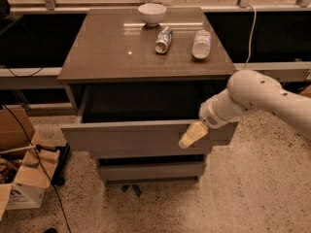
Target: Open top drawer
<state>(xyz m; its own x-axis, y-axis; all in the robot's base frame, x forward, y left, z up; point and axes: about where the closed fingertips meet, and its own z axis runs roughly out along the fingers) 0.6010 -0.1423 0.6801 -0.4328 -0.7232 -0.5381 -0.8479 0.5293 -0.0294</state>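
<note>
Camera view: shows top drawer standing well open, nearly done; gripper against its front, open or closed impossible to tell.

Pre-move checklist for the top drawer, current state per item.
1. Top drawer pulled out, interior exposed: ok.
2. Gripper at the drawer front's upper edge, right of centre: ok.
3. Firm hold on the front panel: cannot tell.
4. Bowl, can and bottle on the cabinet top, back from its front edge: ok.
5. Cardboard box on the floor, left of the drawer's path: ok.
</note>
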